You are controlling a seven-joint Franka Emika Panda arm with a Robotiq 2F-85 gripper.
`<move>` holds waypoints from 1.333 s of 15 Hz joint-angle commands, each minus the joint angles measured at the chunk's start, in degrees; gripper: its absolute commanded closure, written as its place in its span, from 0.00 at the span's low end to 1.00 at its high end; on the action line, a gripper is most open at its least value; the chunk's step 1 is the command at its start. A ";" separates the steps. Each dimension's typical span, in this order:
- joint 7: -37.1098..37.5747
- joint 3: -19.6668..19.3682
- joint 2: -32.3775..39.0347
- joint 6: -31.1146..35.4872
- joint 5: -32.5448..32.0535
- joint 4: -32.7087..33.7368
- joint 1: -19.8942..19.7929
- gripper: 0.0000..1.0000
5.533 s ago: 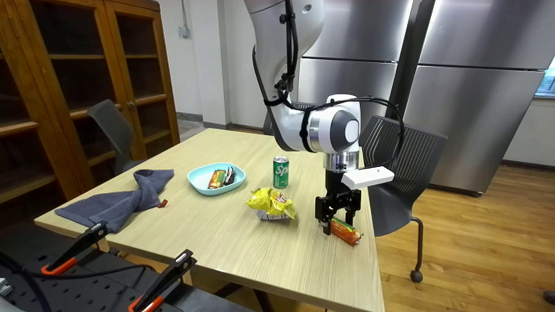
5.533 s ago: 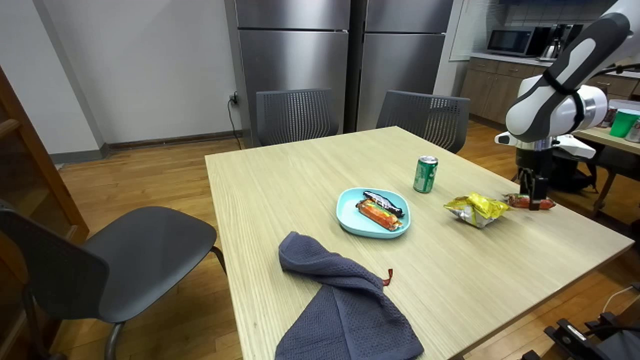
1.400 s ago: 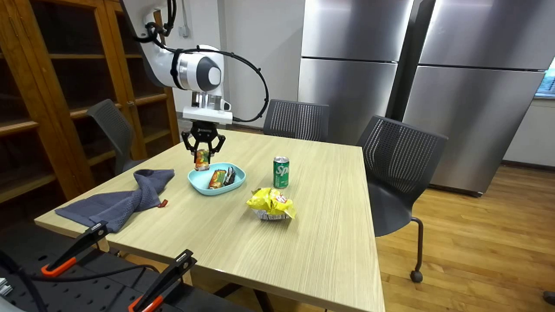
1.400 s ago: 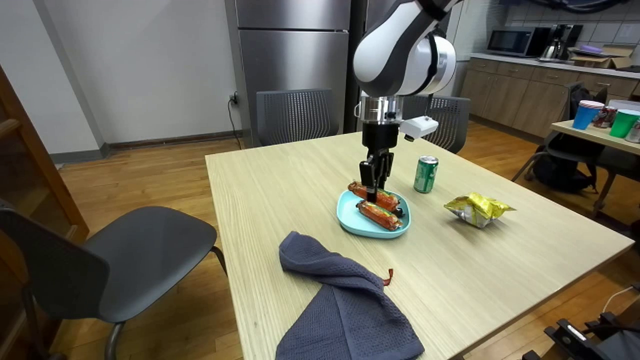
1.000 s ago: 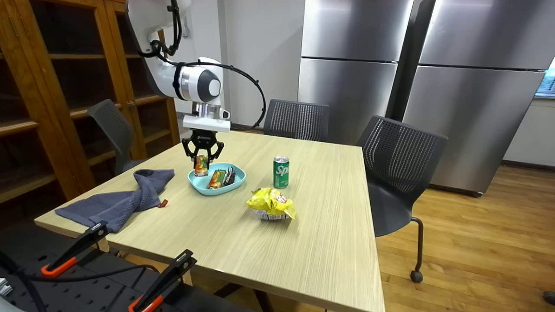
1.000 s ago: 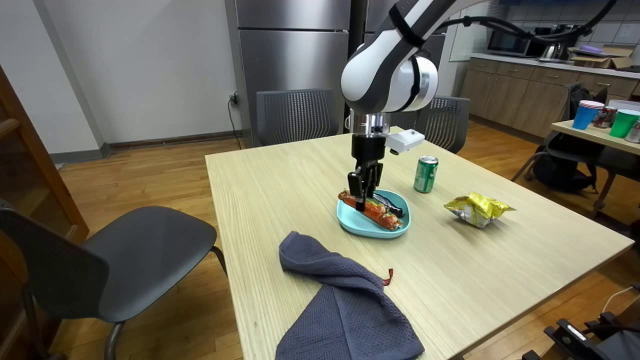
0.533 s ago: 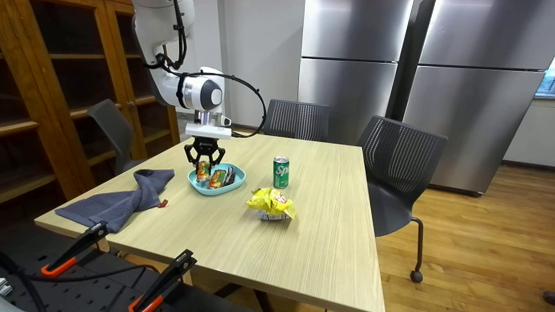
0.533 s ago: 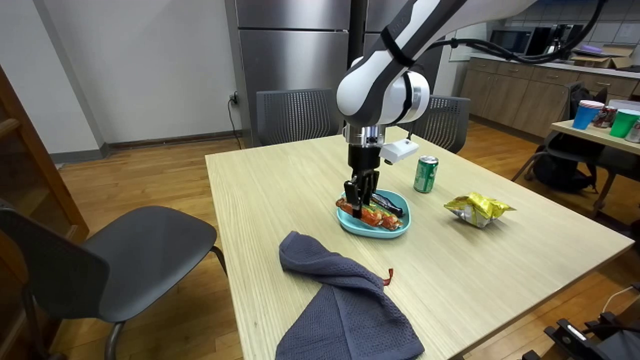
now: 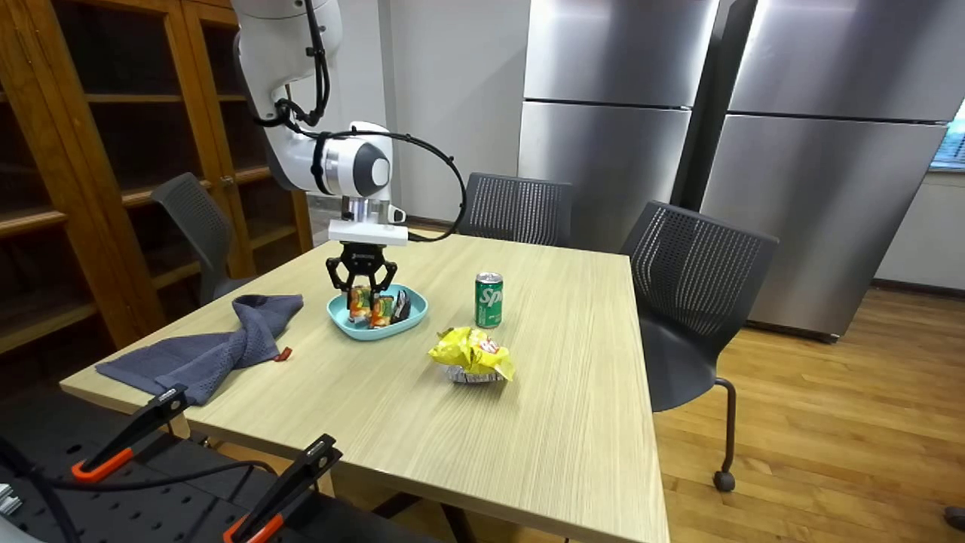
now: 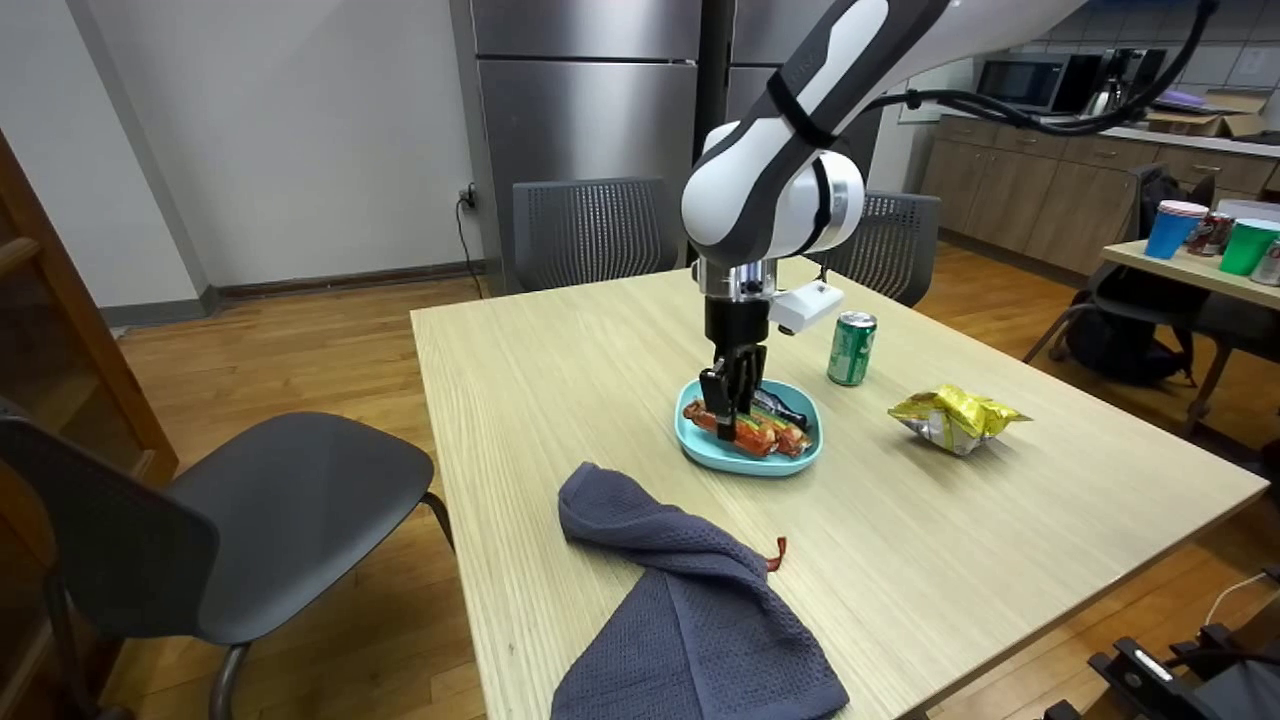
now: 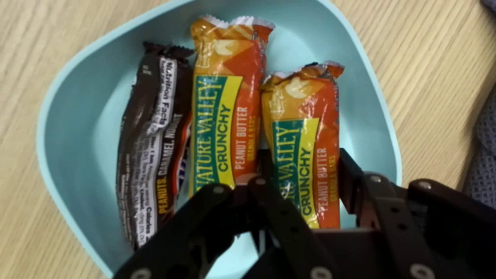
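My gripper (image 11: 304,172) is shut on an orange, yellow and green granola bar (image 11: 298,100), one finger along each side. The held bar is inside a light blue tray (image 11: 64,79); whether it touches the bottom I cannot tell. A second granola bar (image 11: 224,97) lies close beside the left finger. A dark brown candy bar (image 11: 149,143) lies left of that. In both exterior views my gripper (image 9: 362,298) (image 10: 728,428) points down into the tray (image 9: 411,323) (image 10: 700,455), and its fingers partly hide the held bar (image 9: 359,302) (image 10: 752,438).
A green soda can (image 9: 488,300) (image 10: 852,348) stands near the tray. A yellow chip bag (image 9: 471,351) (image 10: 958,418) lies farther along the table. A blue-grey cloth (image 9: 226,347) (image 10: 690,620) lies on the tray's other side. Chairs (image 9: 671,302) stand around the table.
The granola bar, earlier between my fingers near the table's edge, has been carried over and lowered into the tray. In the last half second the second bar has shifted slightly toward the candy bar.
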 commanded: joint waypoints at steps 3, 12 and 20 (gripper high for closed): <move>1.22 -0.79 -0.68 0.30 -3.31 -1.53 0.74 0.84; 0.69 -0.58 -8.14 0.72 -7.95 -9.55 1.38 0.00; -0.85 0.92 -14.83 2.01 -10.51 -17.33 2.39 0.00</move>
